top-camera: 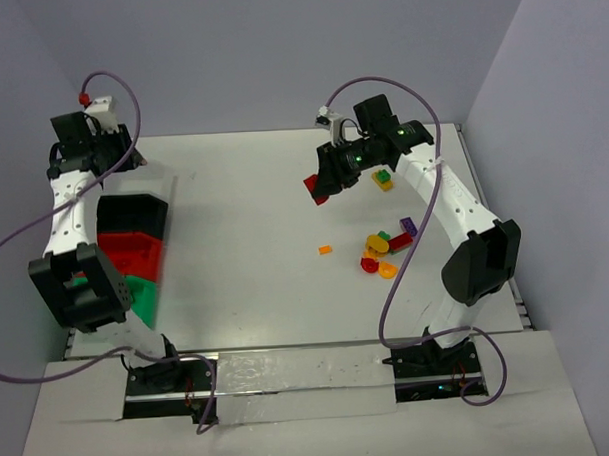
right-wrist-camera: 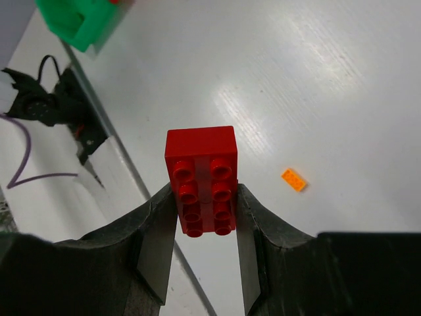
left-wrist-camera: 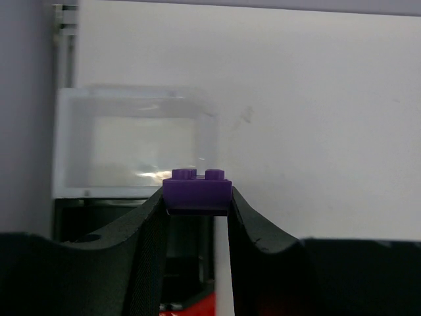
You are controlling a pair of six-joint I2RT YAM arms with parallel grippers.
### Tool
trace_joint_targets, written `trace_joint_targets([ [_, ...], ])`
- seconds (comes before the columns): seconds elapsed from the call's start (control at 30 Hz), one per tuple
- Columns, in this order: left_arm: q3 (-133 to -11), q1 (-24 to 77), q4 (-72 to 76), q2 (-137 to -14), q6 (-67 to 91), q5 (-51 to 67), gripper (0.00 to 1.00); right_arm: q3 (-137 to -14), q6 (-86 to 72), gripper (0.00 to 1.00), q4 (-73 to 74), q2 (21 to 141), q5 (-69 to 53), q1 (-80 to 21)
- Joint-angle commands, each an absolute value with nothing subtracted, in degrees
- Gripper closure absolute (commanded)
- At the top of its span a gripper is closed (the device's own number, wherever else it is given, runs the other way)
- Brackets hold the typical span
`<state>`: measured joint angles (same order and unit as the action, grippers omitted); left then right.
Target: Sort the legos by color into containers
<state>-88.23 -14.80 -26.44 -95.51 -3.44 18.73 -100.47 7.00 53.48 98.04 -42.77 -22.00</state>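
My left gripper point(left-wrist-camera: 197, 195) is shut on a small purple lego point(left-wrist-camera: 197, 187), held high up, short of the clear container point(left-wrist-camera: 135, 148). In the top view that gripper point(top-camera: 130, 160) is at the far left, beyond the black container point(top-camera: 134, 212), red container point(top-camera: 131, 252) and green container point(top-camera: 144, 297). My right gripper point(right-wrist-camera: 205, 195) is shut on a red eight-stud lego point(right-wrist-camera: 200, 170), held over the table's far middle point(top-camera: 314, 186). Several loose legos point(top-camera: 385, 250), red, yellow, orange, green and purple, lie under the right arm.
A small orange piece point(top-camera: 325, 250) lies alone mid-table, also seen as the orange piece point(right-wrist-camera: 293, 179). A yellow and green piece point(top-camera: 382, 178) sits by the right wrist. The green container's corner point(right-wrist-camera: 75, 23) shows at the right wrist view's top left. Cables loop over both arms.
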Motion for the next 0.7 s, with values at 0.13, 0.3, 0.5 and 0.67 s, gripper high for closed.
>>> trace_joint_targets([
  [0.13, -100.97, -15.58, -24.55, -109.78, -4.66, 2.12, 1.00, -100.68, 5.93, 1.00, 50.69, 97.38, -35.69, -23.03],
  [0.3, -106.56, -15.56, -24.51, -116.57, -3.53, 1.49, 1.00, -101.50, 6.41, 1.00, 51.41, 98.43, -34.19, -23.46],
  [0.5, -110.48, -15.58, -25.45, -122.80, -3.01, 1.05, 0.93, -101.76, 6.59, 1.00, 51.33, 99.28, -34.19, -24.06],
  [0.67, -111.42, -15.64, -25.71, -125.65, -2.90, 2.28, 0.80, -101.78, 6.68, 1.00, 51.33, 100.00, -33.57, -24.52],
])
